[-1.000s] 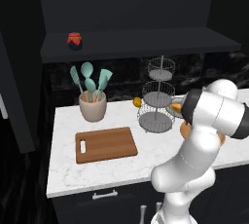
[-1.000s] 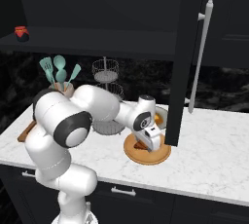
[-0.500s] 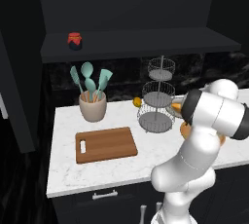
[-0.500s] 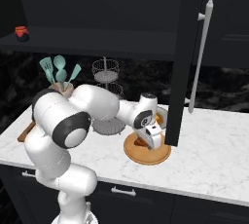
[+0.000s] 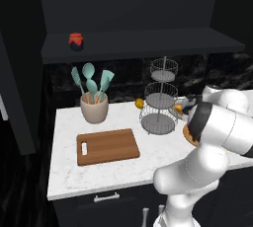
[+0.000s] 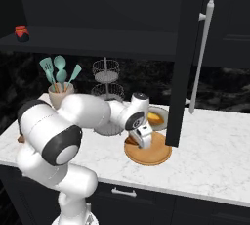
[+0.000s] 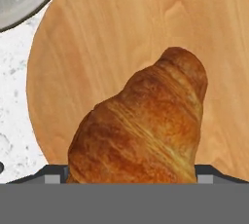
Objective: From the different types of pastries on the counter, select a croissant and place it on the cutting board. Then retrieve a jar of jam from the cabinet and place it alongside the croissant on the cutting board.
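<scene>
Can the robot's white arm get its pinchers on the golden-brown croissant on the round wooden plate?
Probably yes. The gripper hangs low over the round wooden plate, and in the hand view the golden-brown croissant is already between its fingers.

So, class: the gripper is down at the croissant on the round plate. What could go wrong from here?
1. The golden-brown crescent croissant may slip out when lifted; the grip isn't clearly visible.
2. Carrying it to the rectangular brown wooden cutting board, the arm could clip the tiered wire stand.
3. The round wooden plate might shift.
</scene>
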### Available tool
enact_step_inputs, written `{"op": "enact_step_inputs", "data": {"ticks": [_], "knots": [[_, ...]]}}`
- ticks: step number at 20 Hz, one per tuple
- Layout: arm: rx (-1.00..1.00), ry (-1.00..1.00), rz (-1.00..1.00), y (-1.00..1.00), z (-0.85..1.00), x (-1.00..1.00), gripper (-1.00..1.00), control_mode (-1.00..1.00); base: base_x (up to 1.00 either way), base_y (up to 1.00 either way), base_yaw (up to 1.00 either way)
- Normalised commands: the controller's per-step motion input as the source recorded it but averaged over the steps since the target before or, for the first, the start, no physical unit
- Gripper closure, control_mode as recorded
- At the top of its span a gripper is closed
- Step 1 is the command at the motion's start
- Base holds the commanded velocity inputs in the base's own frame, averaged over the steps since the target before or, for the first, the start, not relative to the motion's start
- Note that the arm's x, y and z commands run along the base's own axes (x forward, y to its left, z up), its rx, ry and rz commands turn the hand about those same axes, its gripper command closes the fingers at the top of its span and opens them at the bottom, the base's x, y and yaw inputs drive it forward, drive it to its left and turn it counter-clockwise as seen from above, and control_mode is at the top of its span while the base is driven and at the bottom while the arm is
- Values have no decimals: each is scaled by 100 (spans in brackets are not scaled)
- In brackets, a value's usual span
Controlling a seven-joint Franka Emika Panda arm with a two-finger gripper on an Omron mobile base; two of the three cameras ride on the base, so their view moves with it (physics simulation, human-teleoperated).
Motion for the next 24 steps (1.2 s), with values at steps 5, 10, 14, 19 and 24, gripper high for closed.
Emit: {"op": "enact_step_inputs", "data": {"ticks": [5, 10, 14, 19, 24], "knots": [[0, -9, 3, 46, 32, -31, 100, -100, 0, 0, 0], [-5, -15, 7, 72, 66, -37, 100, -100, 0, 0, 0], [-9, -12, 11, 83, 52, -54, 100, -100, 0, 0, 0], [-9, -4, 16, 99, 32, -46, 100, -100, 0, 0, 0], [-5, 0, 20, 100, 20, -21, 100, -100, 0, 0, 0]]}}
